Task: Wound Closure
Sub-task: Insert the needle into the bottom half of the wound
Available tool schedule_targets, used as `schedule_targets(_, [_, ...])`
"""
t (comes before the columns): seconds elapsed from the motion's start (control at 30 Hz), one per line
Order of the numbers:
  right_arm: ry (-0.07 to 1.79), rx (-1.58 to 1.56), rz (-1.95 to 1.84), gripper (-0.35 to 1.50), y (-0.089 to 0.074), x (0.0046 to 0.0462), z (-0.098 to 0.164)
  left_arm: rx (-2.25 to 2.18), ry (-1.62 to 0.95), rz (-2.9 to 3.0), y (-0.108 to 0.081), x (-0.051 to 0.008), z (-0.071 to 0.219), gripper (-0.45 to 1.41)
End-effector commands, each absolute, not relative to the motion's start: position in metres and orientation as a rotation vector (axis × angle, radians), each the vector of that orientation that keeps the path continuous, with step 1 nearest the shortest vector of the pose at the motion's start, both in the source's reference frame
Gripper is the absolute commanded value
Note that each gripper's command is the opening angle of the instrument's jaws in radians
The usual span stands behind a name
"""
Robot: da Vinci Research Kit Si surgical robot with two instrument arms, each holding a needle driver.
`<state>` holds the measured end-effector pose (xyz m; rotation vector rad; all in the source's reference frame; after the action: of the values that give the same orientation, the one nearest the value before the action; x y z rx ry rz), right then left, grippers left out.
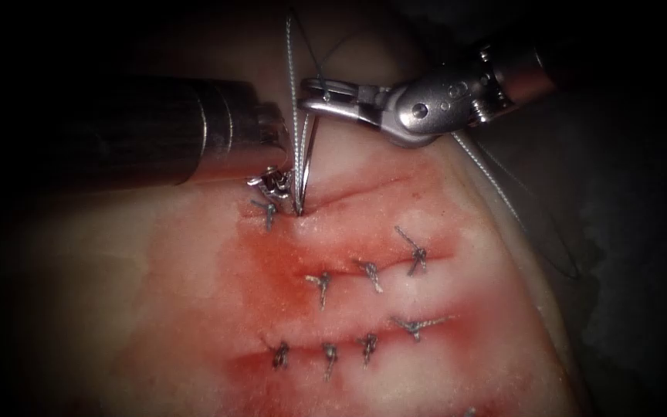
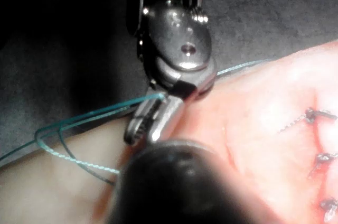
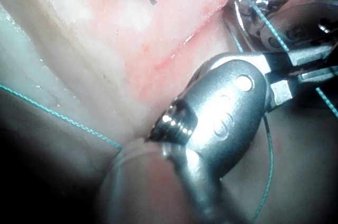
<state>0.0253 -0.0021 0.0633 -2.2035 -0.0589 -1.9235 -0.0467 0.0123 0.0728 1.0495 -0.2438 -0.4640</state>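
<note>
The left tool [image 1: 273, 182] lies at ten o'clock, its tip on the tissue [image 1: 156, 293] beside the left end of the cut [image 1: 364, 193] — I cannot tell how its jaws stand. Just to its right the needle [image 1: 306, 166] stands with its point in the tissue. The right tool [image 1: 312, 96], from one o'clock, clamps the needle's upper end; thread [image 1: 293, 85] rises past it.
</note>
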Motion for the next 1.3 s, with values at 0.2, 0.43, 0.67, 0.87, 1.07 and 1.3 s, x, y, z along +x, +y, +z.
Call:
schedule_targets(0.2, [-0.045,-2.192,-1.911,-0.35,-0.0023,0.026,0.0638,1.046,-0.247,-0.462,0.013,-0.0473,0.0731,-0.45])
schedule_targets(0.43, [-0.123,-2.219,-1.946,-0.35,-0.0021,0.026,0.0637,1.046,-0.246,-0.461,0.013,-0.0473,0.0731,-0.45])
schedule_targets(0.67, [-0.149,-2.227,-1.957,-0.35,-0.0019,0.0259,0.0636,1.048,-0.243,-0.464,0.013,-0.0472,0.0731,-0.45])
schedule_targets(0.87, [-0.156,-2.23,-1.96,-0.35,-0.002,0.0259,0.0636,1.048,-0.243,-0.464,0.013,-0.0472,0.0731,-0.45])
schedule_targets(1.07, [-0.077,-2.202,-1.925,-0.35,-0.0021,0.0259,0.0637,1.048,-0.243,-0.463,0.013,-0.0472,0.0731,-0.45])
schedule_targets(1.3, [-0.042,-2.174,-1.905,-0.35,-0.0021,0.0259,0.0636,1.048,-0.243,-0.462,0.0129,-0.0472,0.0731,-0.45])
